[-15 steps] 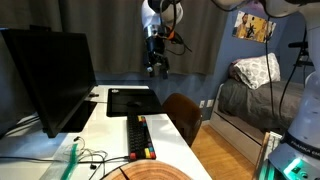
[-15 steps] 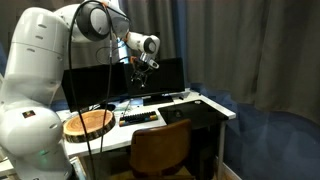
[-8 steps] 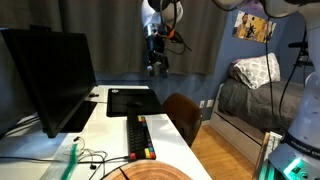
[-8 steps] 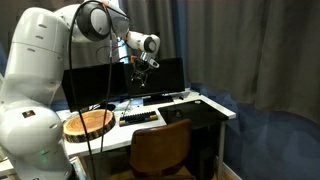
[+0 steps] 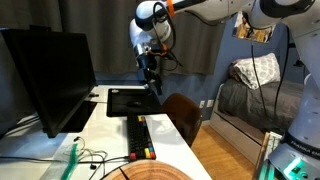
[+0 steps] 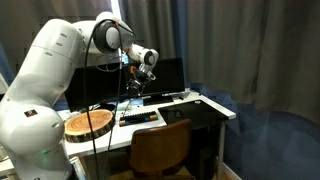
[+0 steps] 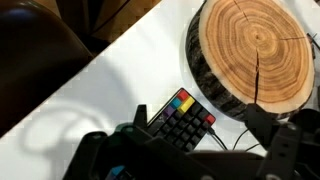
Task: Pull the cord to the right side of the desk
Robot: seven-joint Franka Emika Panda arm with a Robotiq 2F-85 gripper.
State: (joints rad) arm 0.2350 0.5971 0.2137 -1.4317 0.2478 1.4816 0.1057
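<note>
While the thin dark cord point(image 5: 97, 158) lies in loose loops at the near left end of the white counter point(image 5: 112, 125), just beside the round wooden slab point(image 7: 255, 50) and the black keyboard with coloured keys point(image 5: 140, 136), nothing grips it. Within the last second the arm has dropped from high at the far end, but the hand point(image 5: 153, 86) still hangs well above the black mat point(image 5: 130, 101). Its fingers look spread apart. I judge this the opening approach, with the cord well apart from the hand.
</note>
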